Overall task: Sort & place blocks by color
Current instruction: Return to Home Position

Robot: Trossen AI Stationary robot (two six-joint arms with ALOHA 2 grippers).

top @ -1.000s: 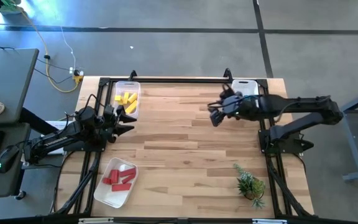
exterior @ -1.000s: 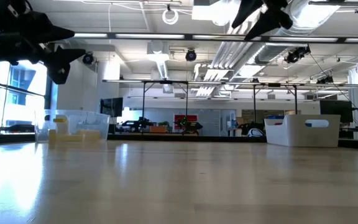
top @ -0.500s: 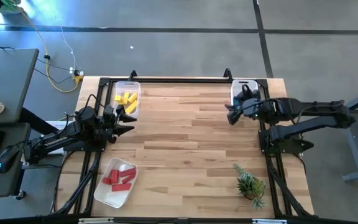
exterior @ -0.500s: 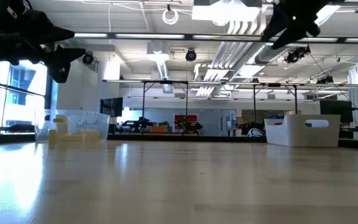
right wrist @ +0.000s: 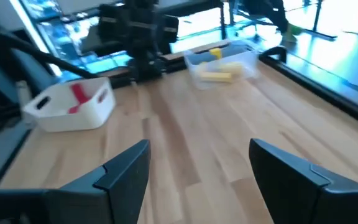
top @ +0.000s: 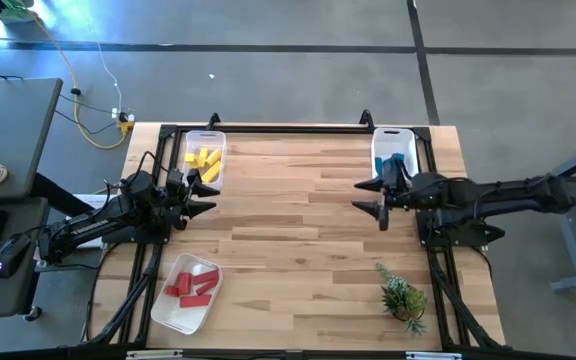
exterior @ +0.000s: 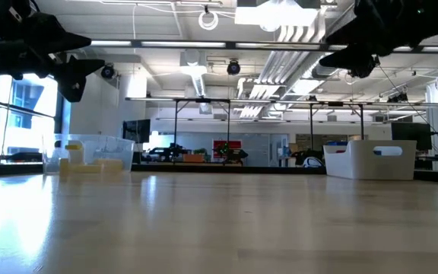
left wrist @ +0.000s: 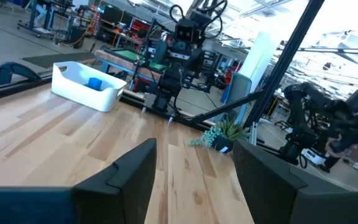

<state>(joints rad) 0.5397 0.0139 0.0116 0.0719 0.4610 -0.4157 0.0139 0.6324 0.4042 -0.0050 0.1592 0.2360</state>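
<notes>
Right arm swung off upper-right white bin [top: 392, 133], now folded toward right edge. Right gripper [top: 370, 197] at mid-right, fingers spread wide, holding nothing. Left gripper [top: 206, 196] parked mid-left, fingers apart, empty.

Sorting looks complete: no loose blocks on table [top: 298, 230].

Count:
- Bins: three.
- Yellow blocks [top: 203, 160]: about five, in transparent bin [top: 216, 135], upper left.
- Red blocks [top: 192, 285]: about four, in lower-left white bin [top: 168, 315].
- Blue blocks [top: 398, 163]: in upper-right white bin, partly hidden, count unclear.

Only homing left, by my reading.
</notes>
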